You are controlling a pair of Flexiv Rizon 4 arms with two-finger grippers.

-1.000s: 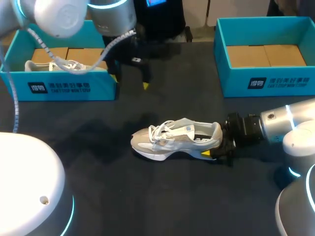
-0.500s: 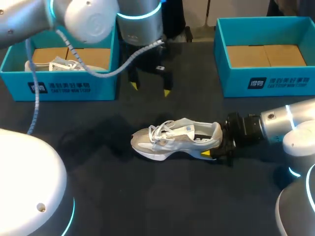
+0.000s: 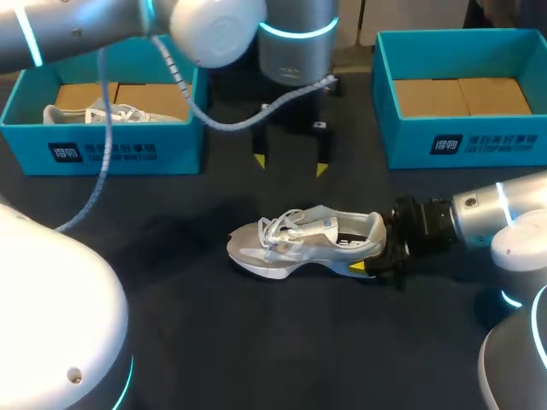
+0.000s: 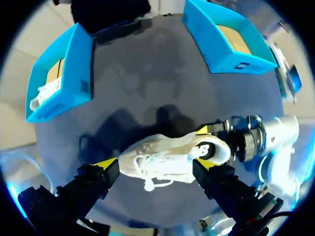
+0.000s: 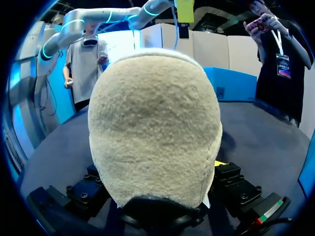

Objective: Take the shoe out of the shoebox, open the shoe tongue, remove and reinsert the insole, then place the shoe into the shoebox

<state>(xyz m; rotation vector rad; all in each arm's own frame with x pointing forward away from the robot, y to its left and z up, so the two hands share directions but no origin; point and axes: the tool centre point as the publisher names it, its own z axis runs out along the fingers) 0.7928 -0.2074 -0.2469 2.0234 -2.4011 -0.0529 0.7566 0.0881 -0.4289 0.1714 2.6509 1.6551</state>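
Note:
A grey and white shoe (image 3: 301,241) lies on its sole at mid-table, toe to the left. My right gripper (image 3: 373,257) comes in from the right and is shut on the shoe's heel (image 5: 155,123), which fills the right wrist view; one yellow fingertip (image 5: 219,163) shows beside it. My left gripper (image 3: 291,164) hangs open above the table just behind the shoe, fingers pointing down. In the left wrist view the shoe (image 4: 170,160) lies below, between the spread yellow fingertips (image 4: 105,163). An open teal shoebox (image 3: 389,102) with a cardboard floor stands at the back right.
A second teal shoebox (image 3: 111,152) stands at the back left with another white shoe (image 3: 102,114) in it. My left arm's cable (image 3: 214,120) loops over the table between that box and the gripper.
My left arm has swung right from beside the left box and come down behind the shoe, its gripper open throughout. The shoe and my right gripper have not moved.

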